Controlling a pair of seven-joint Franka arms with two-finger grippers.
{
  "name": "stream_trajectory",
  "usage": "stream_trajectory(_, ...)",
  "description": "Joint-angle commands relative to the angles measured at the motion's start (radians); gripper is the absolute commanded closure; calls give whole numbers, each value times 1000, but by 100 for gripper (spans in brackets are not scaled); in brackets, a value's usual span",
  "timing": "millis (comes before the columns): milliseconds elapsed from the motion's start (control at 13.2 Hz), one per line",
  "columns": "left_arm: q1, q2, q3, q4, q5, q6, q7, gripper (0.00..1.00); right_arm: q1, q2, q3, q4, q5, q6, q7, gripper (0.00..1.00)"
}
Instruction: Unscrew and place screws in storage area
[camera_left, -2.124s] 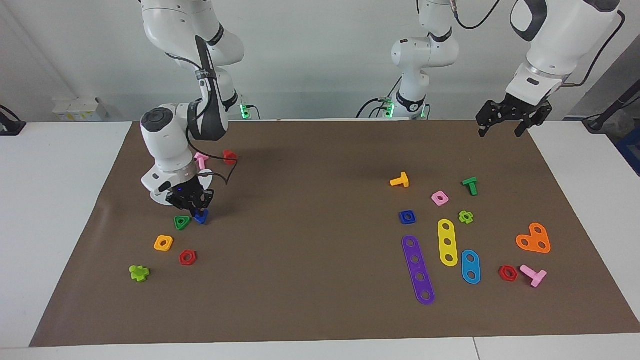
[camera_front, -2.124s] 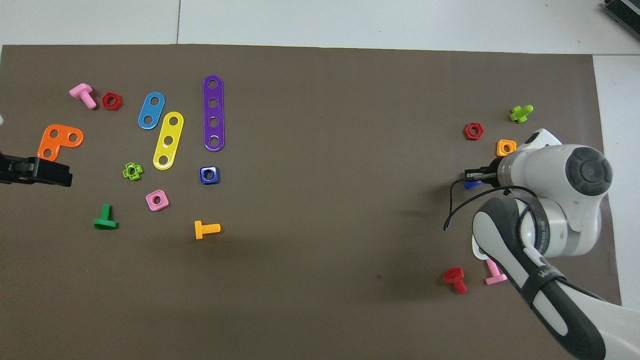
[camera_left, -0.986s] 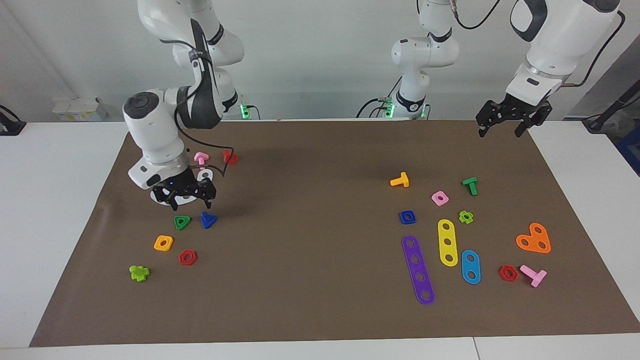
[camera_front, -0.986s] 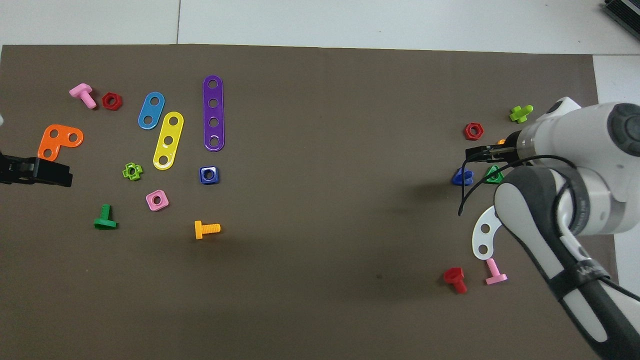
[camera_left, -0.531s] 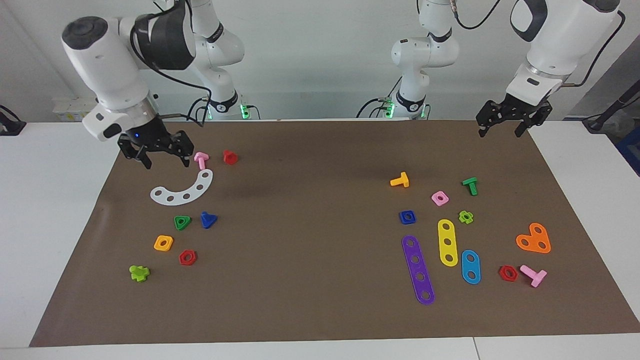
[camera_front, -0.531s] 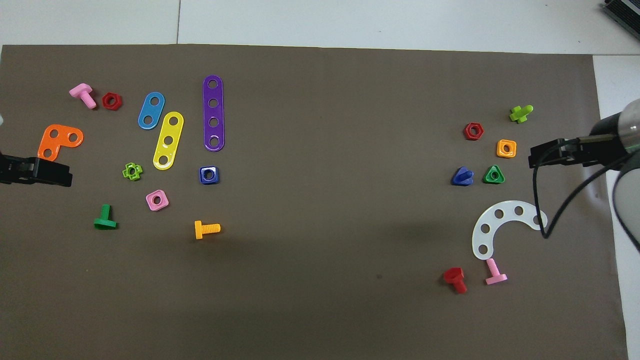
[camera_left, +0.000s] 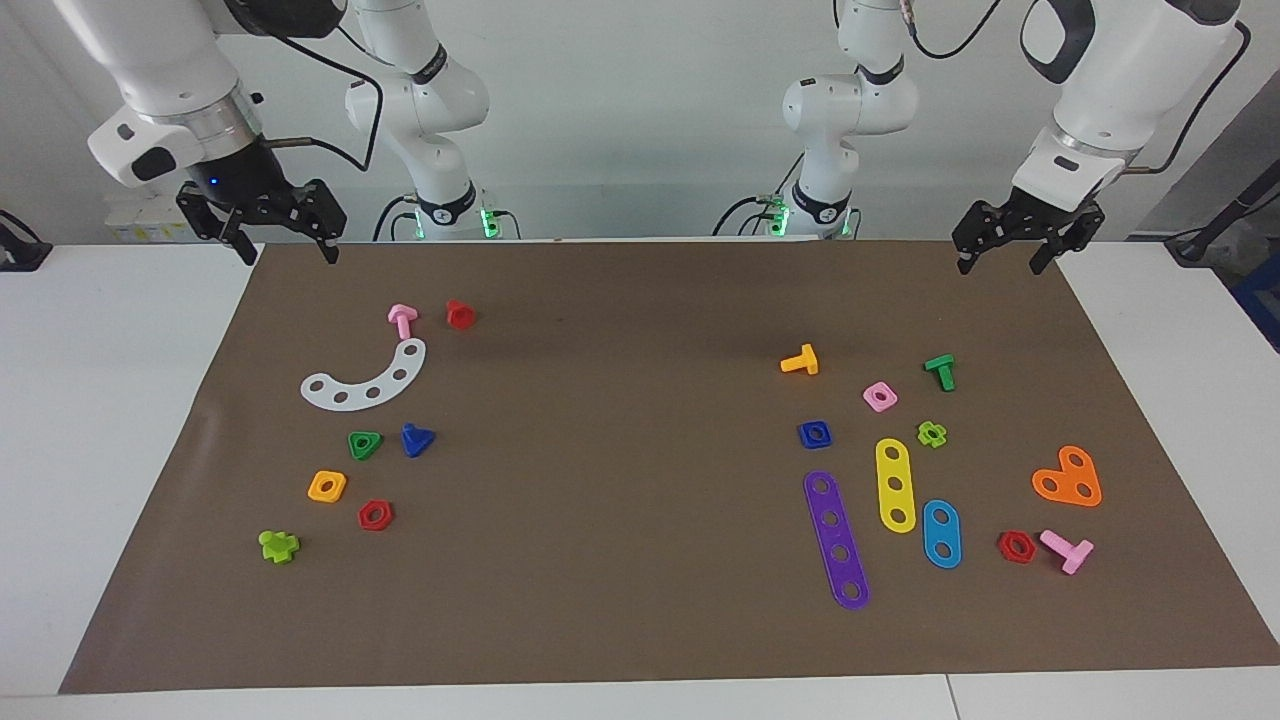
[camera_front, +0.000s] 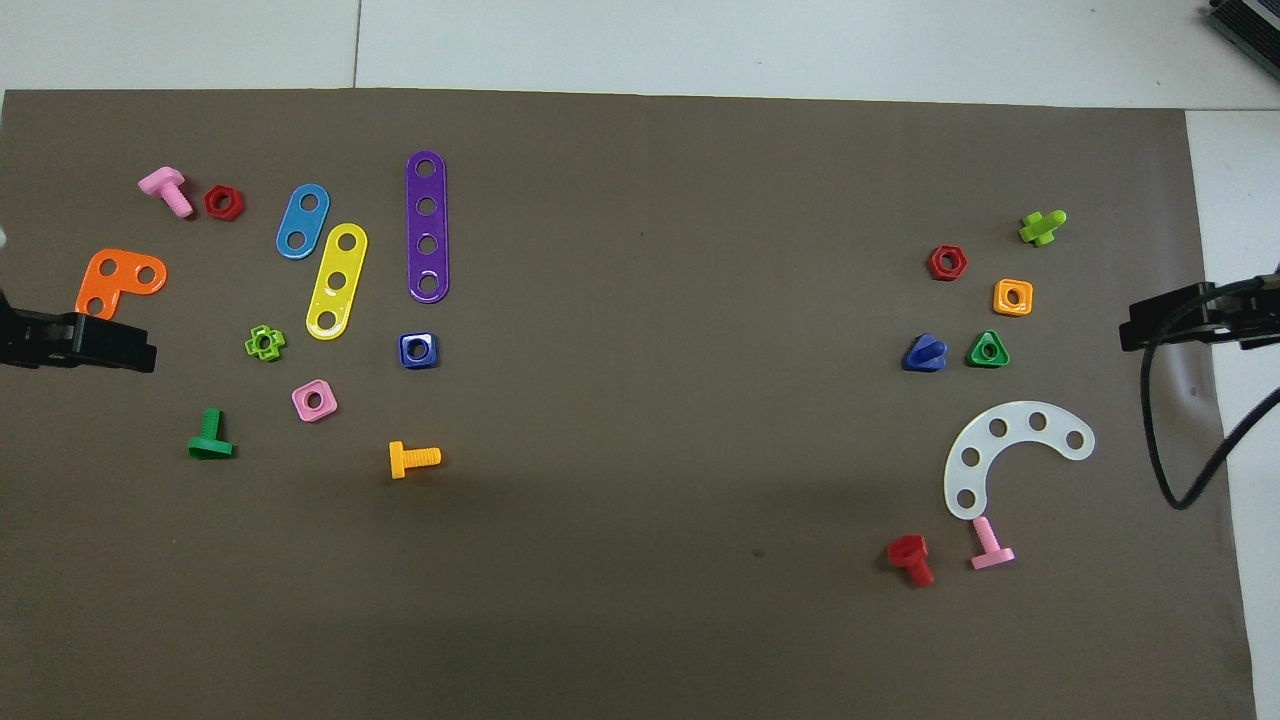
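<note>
The blue screw lies on its side on the brown mat, beside a green triangular nut, at the right arm's end of the table. My right gripper hangs open and empty, high over the mat's edge at that end, well clear of the screw. My left gripper waits open and empty over the mat's edge at the left arm's end.
Around the blue screw lie a white curved strip, a pink screw, a red screw, an orange nut, a red nut and a lime piece. Coloured strips, nuts and screws lie toward the left arm's end.
My right gripper has let go of the blue screw beside the green nut, risen and drawn back over the mat's edge. The white curved strip is uncovered. The left arm has not moved.
</note>
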Motion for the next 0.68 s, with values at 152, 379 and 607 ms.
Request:
stream_trajectory(152,23,-15,-6,-8,-30,0,-6,0,6,-17,6,-26,-16,8,-10,0)
stream_trajectory(379,25,-15,-6,-8,-29,-8,-8,0,6,-18,8,-29,-15,6,-8,0)
stream_trajectory(607,25,-18,-6,-14,-24,-5,-9,0,7,-18,11,-28,-13,-3,2,0)
